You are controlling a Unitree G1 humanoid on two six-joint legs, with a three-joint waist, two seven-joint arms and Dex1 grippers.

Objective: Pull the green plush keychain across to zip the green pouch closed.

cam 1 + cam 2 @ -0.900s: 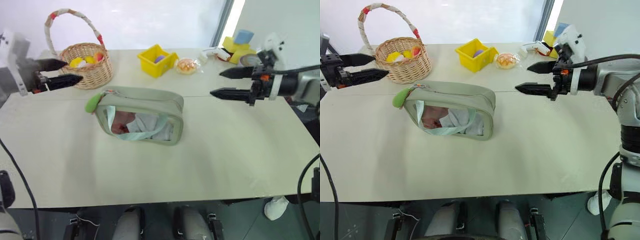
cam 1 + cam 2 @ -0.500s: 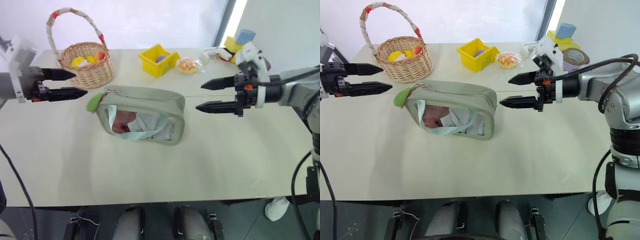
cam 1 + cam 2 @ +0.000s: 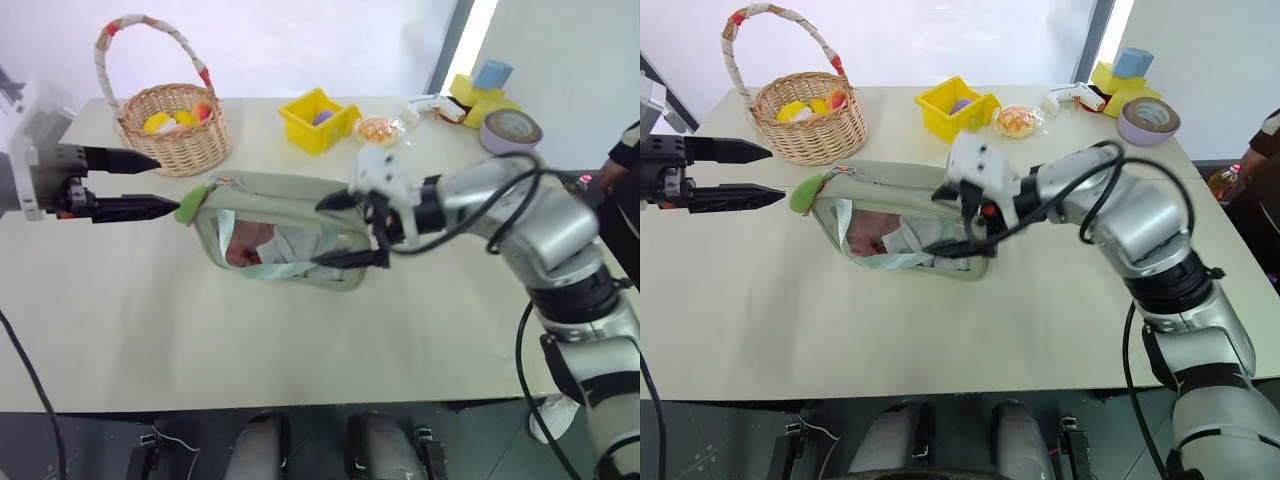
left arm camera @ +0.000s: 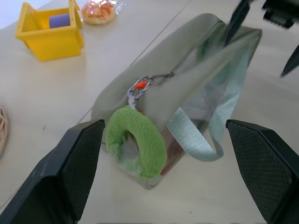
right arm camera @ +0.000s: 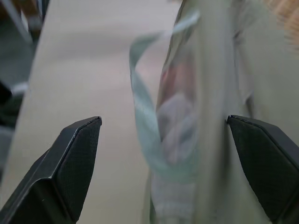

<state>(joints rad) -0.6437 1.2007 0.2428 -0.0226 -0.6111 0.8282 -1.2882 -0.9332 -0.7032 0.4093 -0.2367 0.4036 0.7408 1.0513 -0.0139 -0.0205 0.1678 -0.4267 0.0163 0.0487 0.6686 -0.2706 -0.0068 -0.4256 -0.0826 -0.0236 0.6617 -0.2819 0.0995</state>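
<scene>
Beige tabletop (image 3: 300, 340), nothing done on the zip as far as I can judge. Green pouch (image 3: 300, 215) stands mid-table on its long edge, clear window toward the robot, pale mint strap (image 3: 285, 270) draped over the front.

Right gripper (image 3: 345, 228) is at the pouch's right end, jaws wide, one finger above the top edge and the other low on the window side, so the end sits between them. Not closed on it; can't tell whether either finger touches the fabric. My read: it's setting up to brace that end.

Left gripper (image 3: 150, 184) is level, just left of the pouch, jaws spread wide, nothing held. In the left wrist view the green plush keychain (image 4: 135, 147) sits right between its fingers, a small gap from the tips.

Keychain hangs at the pouch's left end, clipped by a small metal ring (image 4: 140, 87) with an orange bit to the zipper pull. So the slider is at the left end of its track with the whole run across the top to go. Can't tell from here whether the teeth are parted along the top.

Left to do, by my estimate: clamp the right end, close on the plush, drag it across toward the right gripper.

Clutter is all at the far edge: wicker basket (image 3: 180, 135), yellow bin (image 3: 315, 122), tape roll (image 3: 512, 130). The basket is close behind the pouch's left end.
</scene>
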